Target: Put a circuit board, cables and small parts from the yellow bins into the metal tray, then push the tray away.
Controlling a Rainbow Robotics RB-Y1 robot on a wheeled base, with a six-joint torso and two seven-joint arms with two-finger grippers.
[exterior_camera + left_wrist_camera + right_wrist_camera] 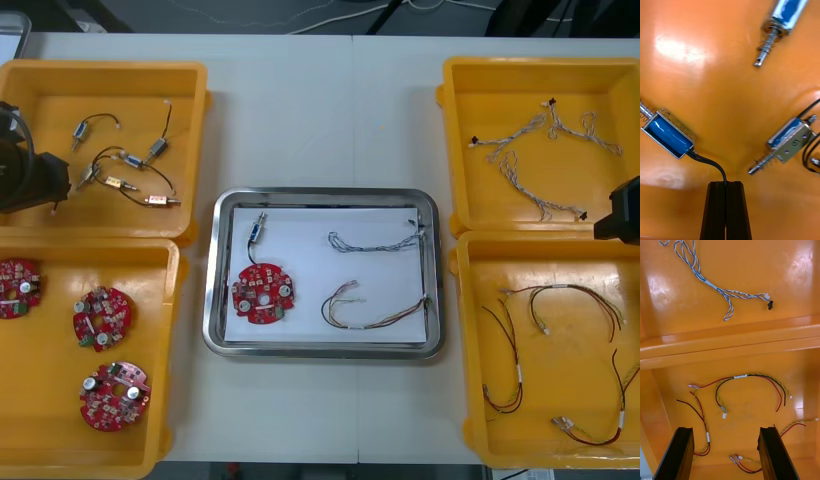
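The left gripper (725, 183) is held low over the floor of a yellow bin (726, 75) with its fingers closed together. A black lead (707, 162) runs straight into the seam at their tips and is judged to be pinched there, since so thin a wire would leave no gap. The small metal part (668, 133) to which the lead belongs lies flat on the bin floor, just ahead of the fingers and off to one side, not yet lifted. The lead is probably taken because it offers an easier pinch than the squat, smooth body. Two other small metal parts (790, 138) lie ahead on the fingers' other side, near enough that their own leads could be snagged by a careless lift. The right gripper (726, 429) is held above a second yellow bin (752, 416), its fingers spread wide and nothing gripped. Red and yellow cables (740, 376) lie loose just ahead of it, and a blue and white cable (711, 285) lies beyond the bin wall; this arm is on the move. The metal tray (325, 195), off to the left gripper's right, already holds a circuit board (262, 293), a small part (258, 230) and two cables (375, 240), so the task is judged well advanced, with the push not yet made.
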